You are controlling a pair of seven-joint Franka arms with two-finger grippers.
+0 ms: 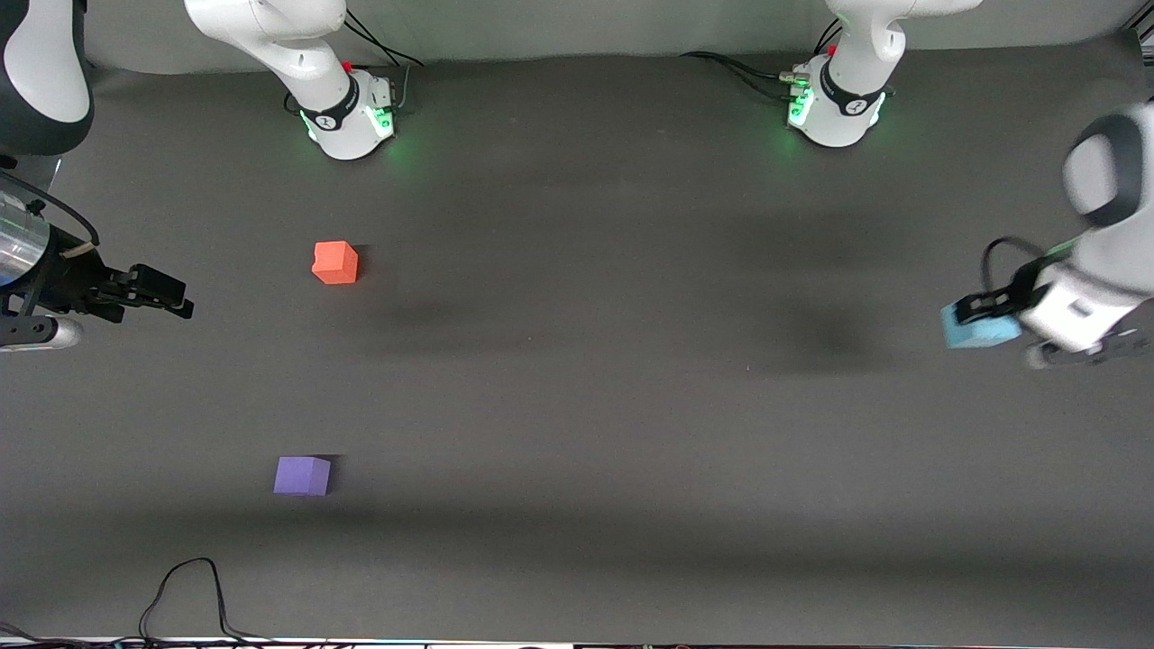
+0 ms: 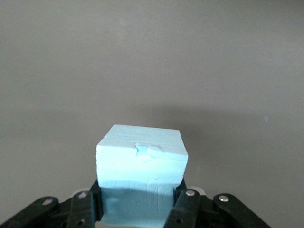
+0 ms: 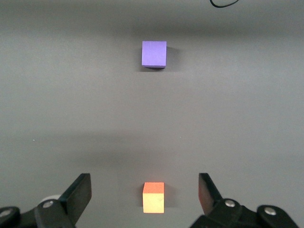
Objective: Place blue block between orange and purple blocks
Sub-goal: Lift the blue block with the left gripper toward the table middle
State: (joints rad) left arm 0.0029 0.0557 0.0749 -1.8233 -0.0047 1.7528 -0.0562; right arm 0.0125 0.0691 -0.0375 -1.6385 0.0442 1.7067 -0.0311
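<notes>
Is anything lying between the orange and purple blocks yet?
No. Front view and right wrist view show bare table between the orange block and purple block.

The left arm (image 1: 1104, 171) is blurred and cut off at the front view's edge; the left end effector (image 1: 978, 311) partly covers the blue block (image 1: 981, 332); the left wrist view crops that block's base.

— What did the bg look like?
— Dark grey matte table (image 1: 577, 406) filled nearly the whole view, w/ soft shadow bands across it. A pale wall strip (image 1: 586, 27) ran at 12 o'clock.
— Anything else?
— Green glow on the surface near 12, and a black cable (image 1: 185, 595) looped at approx 7 o'clock.
</notes>
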